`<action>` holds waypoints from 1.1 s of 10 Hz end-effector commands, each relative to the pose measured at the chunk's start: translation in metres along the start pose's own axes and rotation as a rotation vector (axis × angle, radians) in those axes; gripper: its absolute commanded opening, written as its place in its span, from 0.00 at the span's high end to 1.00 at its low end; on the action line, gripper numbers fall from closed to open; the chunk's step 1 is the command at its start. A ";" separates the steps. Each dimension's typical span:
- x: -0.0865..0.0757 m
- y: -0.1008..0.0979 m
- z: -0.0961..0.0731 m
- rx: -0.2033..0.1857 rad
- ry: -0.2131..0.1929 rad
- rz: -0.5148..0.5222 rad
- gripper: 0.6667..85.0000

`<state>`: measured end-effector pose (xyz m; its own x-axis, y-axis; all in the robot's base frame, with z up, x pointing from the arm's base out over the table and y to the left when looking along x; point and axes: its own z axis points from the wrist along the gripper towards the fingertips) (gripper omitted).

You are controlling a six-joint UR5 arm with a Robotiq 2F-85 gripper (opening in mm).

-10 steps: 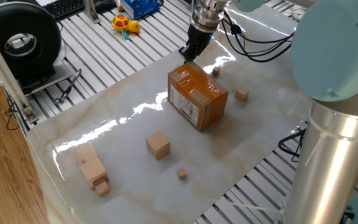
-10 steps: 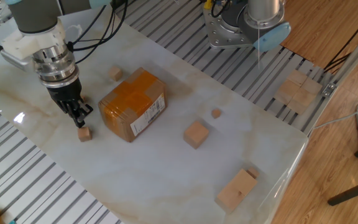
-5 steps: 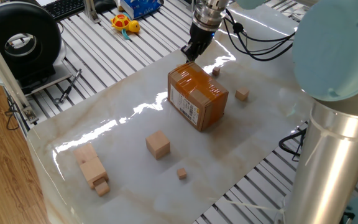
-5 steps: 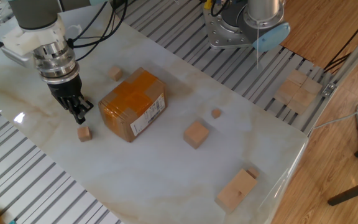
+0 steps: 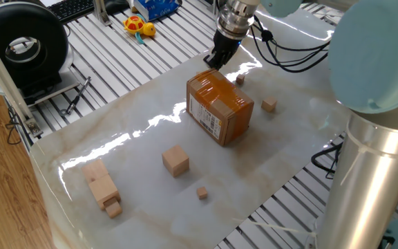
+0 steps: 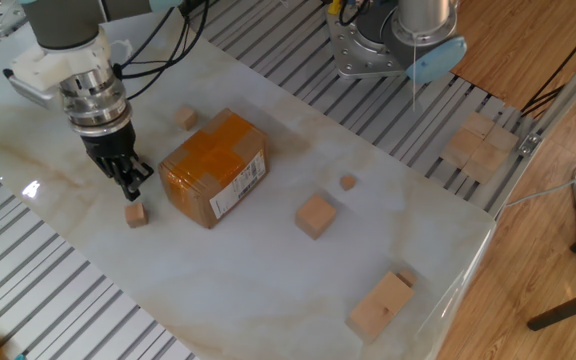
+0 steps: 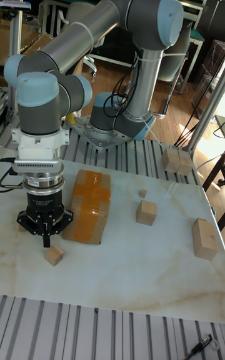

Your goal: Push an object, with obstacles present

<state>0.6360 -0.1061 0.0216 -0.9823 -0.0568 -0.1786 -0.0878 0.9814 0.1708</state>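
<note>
The gripper (image 6: 126, 180) hangs above the table (image 6: 268, 270) with its fingers drawn together and nothing between them, just beside one end of the cardboard box (image 6: 214, 167). On the tabletop a little below and in front of the fingertips sits the small cube (image 6: 136, 214), apart from the gripper and near the box's corner but not touching it; the tall fixed view shows it as a tilted little block (image 7: 54, 255) directly under the tool. Its near twin, a second small cube (image 6: 186, 119), lies on the far side of the box. Farther out are a larger cube (image 6: 316, 216), a tiny cube (image 6: 348, 182), and a tall block (image 6: 380, 305) close to the table's edge with a smaller piece against it. The small cube looks like plain solid wood: I judge it light, rigid and not at all fragile, and likely to slide easily on the glossy stone-patterned surface, even to spin if struck off-centre. For a push, contact should fall low and square on the middle of a flat face, with the closed fingertips acting as one blunt tip, steering away from the box. The only container here is the box, taped shut with a barcode label; its contents cannot be seen.
</note>
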 end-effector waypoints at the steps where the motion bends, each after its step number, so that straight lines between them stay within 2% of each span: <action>1: -0.012 0.012 0.006 0.000 -0.011 0.010 0.99; 3: -0.019 0.025 0.010 0.000 -0.015 0.018 0.99; 5: -0.023 0.028 0.011 0.008 -0.015 0.021 0.99; 10: -0.025 0.011 -0.003 0.024 -0.004 -0.005 0.99; 11: -0.029 0.007 -0.005 0.041 -0.018 -0.008 0.99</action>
<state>0.6572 -0.0908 0.0260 -0.9813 -0.0609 -0.1824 -0.0872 0.9863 0.1397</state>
